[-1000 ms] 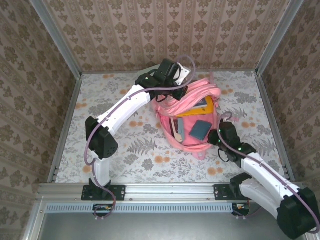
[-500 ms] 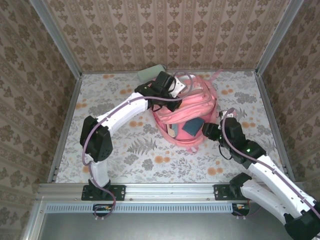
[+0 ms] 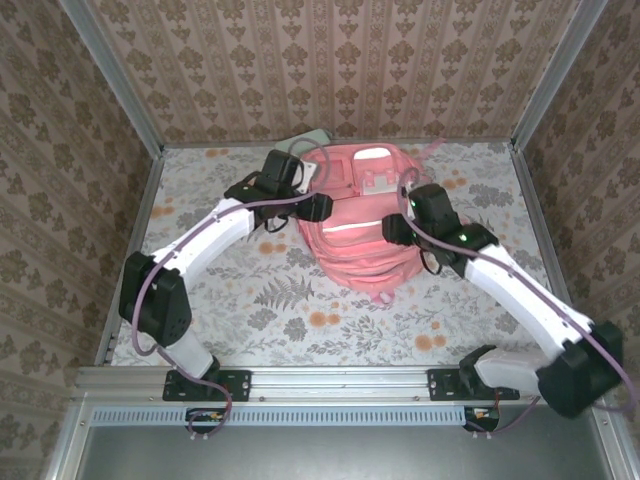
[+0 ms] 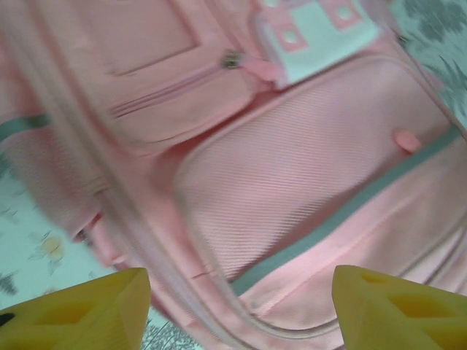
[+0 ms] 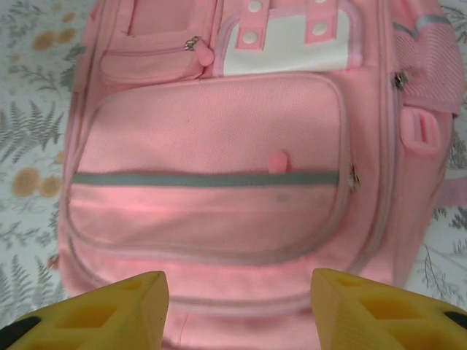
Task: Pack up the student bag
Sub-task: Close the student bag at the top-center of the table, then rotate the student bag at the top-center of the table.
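Observation:
The student bag, a big pink backpack, lies front side up on the table's far half. Its grey strip and white patch face up, and its flap is down. My left gripper hangs at the bag's left edge. In the left wrist view the left gripper is open, with pink fabric below and nothing between its yellow fingers. My right gripper hovers over the bag's right half. Seen from the right wrist, the right gripper is open above the front pocket, holding nothing.
A grey-green object lies against the back wall, behind the left wrist. Patterned walls with metal posts enclose the floral tabletop on three sides. Bare cloth lies left of and in front of the bag.
The bag's lifted flap, which showed items inside, has dropped flat. Both grippers opened and let go. The left arm drew back to the left; the right arm swung up over the bag.

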You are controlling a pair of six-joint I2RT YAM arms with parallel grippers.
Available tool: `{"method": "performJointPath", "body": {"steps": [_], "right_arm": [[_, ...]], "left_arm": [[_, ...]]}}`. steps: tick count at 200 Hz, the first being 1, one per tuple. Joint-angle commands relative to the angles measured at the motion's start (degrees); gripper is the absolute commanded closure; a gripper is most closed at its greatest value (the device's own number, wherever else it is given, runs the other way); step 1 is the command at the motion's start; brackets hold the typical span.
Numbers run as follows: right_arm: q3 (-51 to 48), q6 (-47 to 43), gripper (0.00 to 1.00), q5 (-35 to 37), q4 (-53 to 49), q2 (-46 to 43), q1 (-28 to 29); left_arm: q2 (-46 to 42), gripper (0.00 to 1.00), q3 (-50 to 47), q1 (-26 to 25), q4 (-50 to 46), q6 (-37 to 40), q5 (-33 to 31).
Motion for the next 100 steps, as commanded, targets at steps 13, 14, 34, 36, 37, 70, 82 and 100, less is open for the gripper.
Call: {"method": "performJointPath", "body": {"steps": [13,14,34,36,37,70,82,100], "right_arm": [[10.13,-3.65,0.48,-2.2,-0.86,15.1,-4.08],[10.31,-3.69,0.48,-2.3,-0.81,15.6,-4.21],[11.51,-4.34,0.5,-3.36,-0.44,21.53,-5.07],[11.53,-4.46,0.5,-3.51,-0.36,21.86,-5.11],[11.49,-4.45,0.5,-3.58,-0.35,21.97,-5.12],[6.62,-1.13,0.56,-4.69,1.0,22.47,-5.03],[3.91,0.3,0.57,-5.31,1.21,20.92,-4.87],[-0.41,2.43,0.59,-5.83,1.01,17.82,-4.06]], "left_arm": [[4.1,0.42,-1.77,3.22,1.74,-11.63,-5.07],[4.34,0.42,-1.68,3.3,1.7,-11.73,-5.15],[9.11,0.48,1.17,4.42,0.97,-13.27,-6.08],[9.64,0.48,1.56,4.42,0.91,-13.31,-6.3],[9.87,0.48,1.74,4.48,0.85,-13.32,-6.38],[19.53,0.52,7.92,5.74,0.45,-13.33,-6.31],[23.32,0.54,10.74,5.95,0.37,-13.11,-3.83],[27.65,0.54,14.91,5.47,0.6,-12.98,-1.2]]}}
